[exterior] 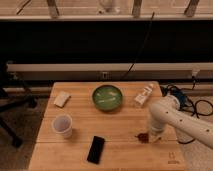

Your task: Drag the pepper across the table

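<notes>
— Where's the pepper (143, 136)?
— On the counter (75, 150), around 4 o'clock from its middle, right at my fingers (151, 133).
— Gripping it?
— I cannot tell. The cup (62, 125) stands well apart at its 9 o'clock.

- Looked like a robotics lab or test room.
- Held a white robot arm (180, 122) at the right of the frame, its gripper (151, 135) low on the table (115, 152), lower right.
- Showed loose cables (198, 107) trailing at the right edge.
- Had an office chair base (12, 110) at the left edge.
- Carried a pale rail (75, 67) along the dark wall (75, 42), mid-frame.
</notes>
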`<state>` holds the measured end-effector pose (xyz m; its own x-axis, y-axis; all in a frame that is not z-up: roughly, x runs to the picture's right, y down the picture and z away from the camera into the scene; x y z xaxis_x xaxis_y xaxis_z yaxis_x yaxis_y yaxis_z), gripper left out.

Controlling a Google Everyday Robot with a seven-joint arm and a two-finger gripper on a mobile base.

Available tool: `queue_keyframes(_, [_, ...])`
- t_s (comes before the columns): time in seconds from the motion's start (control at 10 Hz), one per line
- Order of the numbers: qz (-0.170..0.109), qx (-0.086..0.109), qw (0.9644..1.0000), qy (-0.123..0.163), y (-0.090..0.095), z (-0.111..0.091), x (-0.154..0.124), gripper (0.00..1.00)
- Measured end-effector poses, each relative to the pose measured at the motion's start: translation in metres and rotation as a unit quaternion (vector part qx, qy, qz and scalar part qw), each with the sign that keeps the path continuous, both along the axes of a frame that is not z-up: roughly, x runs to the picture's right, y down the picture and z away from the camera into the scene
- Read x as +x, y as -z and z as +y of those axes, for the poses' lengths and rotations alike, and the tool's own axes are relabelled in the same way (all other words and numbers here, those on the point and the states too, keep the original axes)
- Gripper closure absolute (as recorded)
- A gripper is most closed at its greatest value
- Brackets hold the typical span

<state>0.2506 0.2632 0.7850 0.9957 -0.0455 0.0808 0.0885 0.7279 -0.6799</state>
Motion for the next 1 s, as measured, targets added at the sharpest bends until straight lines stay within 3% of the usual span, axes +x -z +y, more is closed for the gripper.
queue_keyframes(1.0, [-0.017,0.001,0.9992,0.035,-0.0051,-0.0084,-0.0036,1.00])
